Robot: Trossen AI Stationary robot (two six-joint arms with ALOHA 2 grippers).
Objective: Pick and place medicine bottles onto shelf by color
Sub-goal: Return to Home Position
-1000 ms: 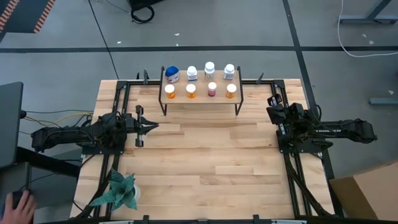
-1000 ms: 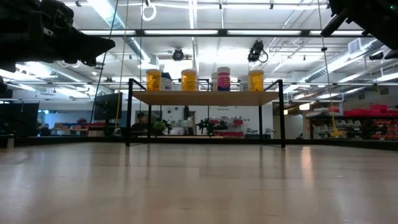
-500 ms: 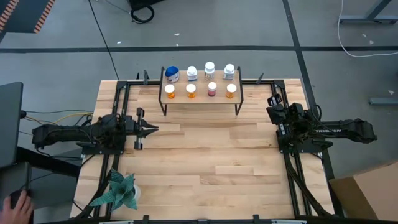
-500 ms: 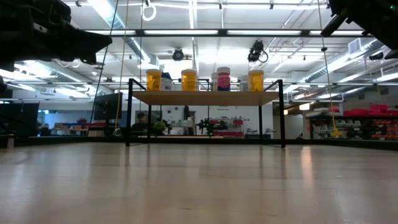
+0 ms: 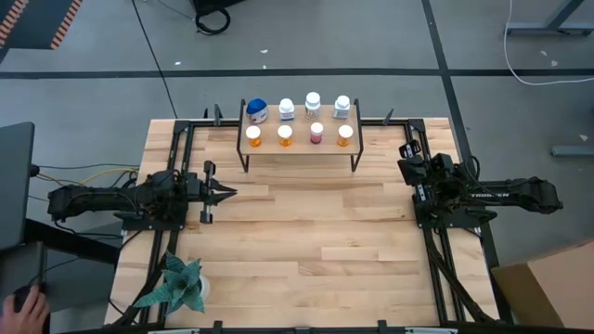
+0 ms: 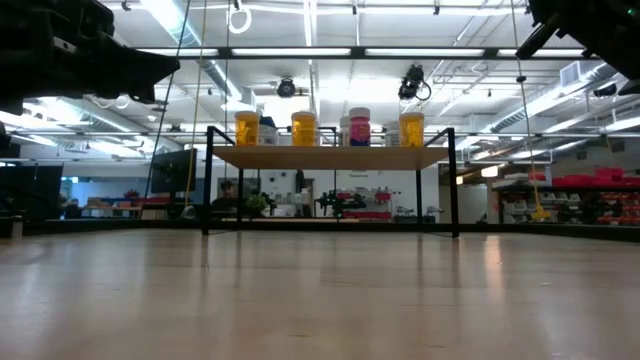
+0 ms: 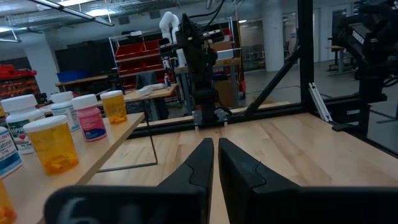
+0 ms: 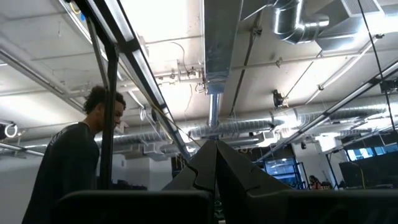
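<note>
Left gripper (image 5: 230,191) hangs pinched between shelf (image 5: 299,146) and plant (image 5: 178,283).

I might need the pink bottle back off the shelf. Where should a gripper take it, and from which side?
The pink bottle stands upright on the shelf, front row, orange bottles flanking, white bottles behind: probably grip its white cap, from above or the open table side.

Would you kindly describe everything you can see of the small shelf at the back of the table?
The shelf is a low rack: a light wooden top board on thin black metal legs. It stands upright on the table, centred along its far edge. Eight medicine bottles stand on its board in two rows of four; nothing else touches it.
</note>
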